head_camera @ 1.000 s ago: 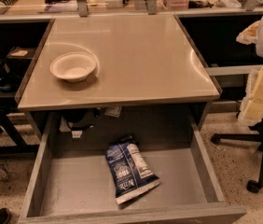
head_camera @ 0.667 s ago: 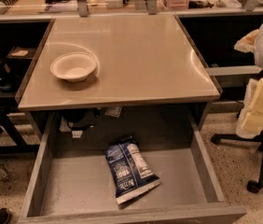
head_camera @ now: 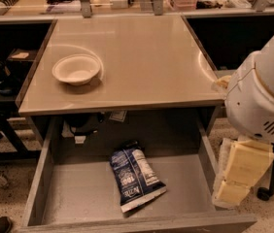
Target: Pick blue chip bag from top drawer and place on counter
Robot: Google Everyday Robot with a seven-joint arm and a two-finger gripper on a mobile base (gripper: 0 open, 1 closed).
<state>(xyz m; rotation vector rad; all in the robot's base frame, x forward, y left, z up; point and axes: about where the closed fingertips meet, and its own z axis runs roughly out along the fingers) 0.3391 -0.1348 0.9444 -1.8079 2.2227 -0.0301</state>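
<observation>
Camera view: no grasp is made yet. Bag [head_camera: 137,176] is seen lying flat in the open drawer [head_camera: 74,198], untouched. Gripper [head_camera: 234,186] is held beside the drawer's right wall, its spread not discernible. Lifting and placing on counter [head_camera: 142,57] are left.

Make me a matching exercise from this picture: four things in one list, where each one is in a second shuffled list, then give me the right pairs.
Things:
1. chip bag
2. bowl
3. gripper
4. drawer

Places:
A. on the left part of the counter
B. pulled open below the counter
C. lying on the drawer bottom
D. outside the drawer, beside its right wall

Pairs: 1-C, 2-A, 3-D, 4-B
</observation>
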